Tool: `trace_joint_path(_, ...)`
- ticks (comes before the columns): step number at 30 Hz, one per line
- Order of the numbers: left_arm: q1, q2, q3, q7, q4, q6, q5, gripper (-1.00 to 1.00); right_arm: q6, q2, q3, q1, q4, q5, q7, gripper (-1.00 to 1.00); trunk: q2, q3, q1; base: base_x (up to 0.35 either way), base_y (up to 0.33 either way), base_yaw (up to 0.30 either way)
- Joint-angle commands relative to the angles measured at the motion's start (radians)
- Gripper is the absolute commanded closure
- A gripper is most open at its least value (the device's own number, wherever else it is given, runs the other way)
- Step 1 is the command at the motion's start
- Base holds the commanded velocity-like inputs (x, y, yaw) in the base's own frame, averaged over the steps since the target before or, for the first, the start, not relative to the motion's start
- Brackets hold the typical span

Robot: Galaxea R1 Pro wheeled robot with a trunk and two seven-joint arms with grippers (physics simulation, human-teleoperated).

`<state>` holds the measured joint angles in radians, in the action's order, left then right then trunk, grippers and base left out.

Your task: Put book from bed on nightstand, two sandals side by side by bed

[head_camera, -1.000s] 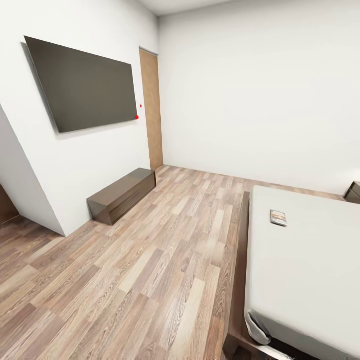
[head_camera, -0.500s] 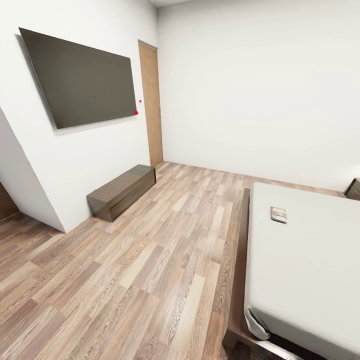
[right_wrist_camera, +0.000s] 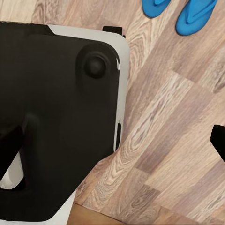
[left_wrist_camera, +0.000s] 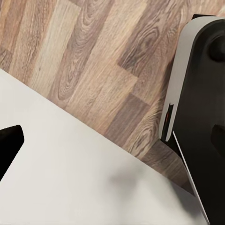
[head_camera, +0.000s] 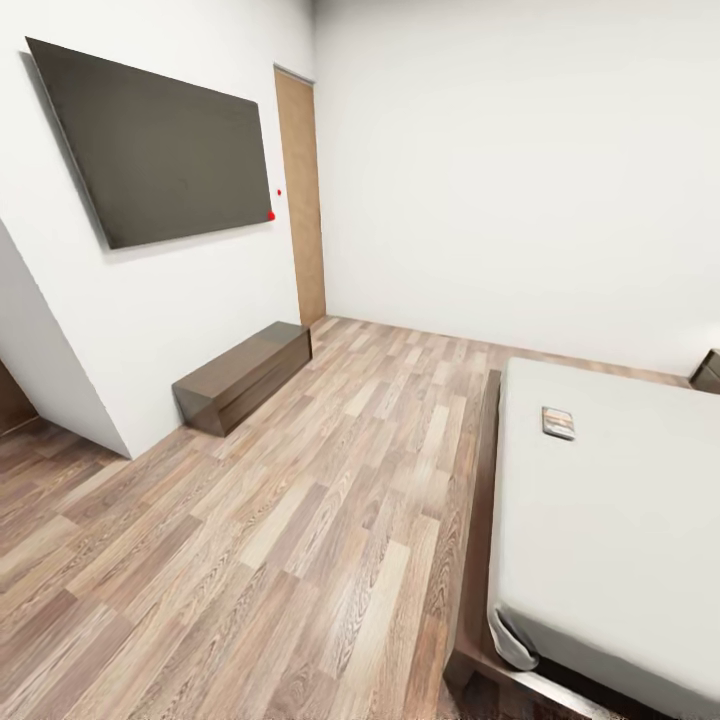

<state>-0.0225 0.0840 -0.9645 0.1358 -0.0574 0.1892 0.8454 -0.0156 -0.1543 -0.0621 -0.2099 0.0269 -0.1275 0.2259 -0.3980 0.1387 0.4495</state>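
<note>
Each wrist view catches 2 dark fingertips, one at either side, so I can tell that each end effector stands wide open. The right wrist view shows 2 blue sandals [right_wrist_camera: 196, 14] side by side on the plank floor [head_camera: 300, 520]. The book [head_camera: 558, 422] lies on the bed [head_camera: 610, 520], near its foot end.
</note>
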Motion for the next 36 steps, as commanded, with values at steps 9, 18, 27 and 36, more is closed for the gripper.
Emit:
trace_joint_path(9, -0.001, 0.000, -0.007, 0.006, 0.002, 0.004, 0.011, -1.00, -0.003, 0.001, -0.007, -0.002, 0.002, -0.010, 0.002, -1.00, -0.002, 0.008, 0.001, 0.000, 0.000, 0.000)
trace_joint_path(18, -0.001, 0.000, -0.007, 0.007, 0.002, 0.004, 0.011, -1.00, -0.003, 0.001, -0.007, -0.002, 0.002, -0.011, 0.001, -1.00, -0.002, 0.009, 0.001, 0.000, 0.000, 0.000)
trace_joint_path(27, -0.002, 0.000, -0.007, 0.007, 0.002, 0.004, 0.011, -1.00, -0.003, 0.001, -0.008, -0.002, 0.002, -0.010, 0.001, -1.00, -0.002, 0.009, 0.001, 0.000, 0.000, 0.000)
trace_joint_path(36, -0.001, 0.000, -0.007, 0.007, 0.002, 0.004, 0.011, -1.00, -0.003, 0.003, -0.007, -0.002, 0.002, -0.010, 0.001, -1.00, -0.002, 0.009, 0.001, 0.000, 0.000, 0.045)
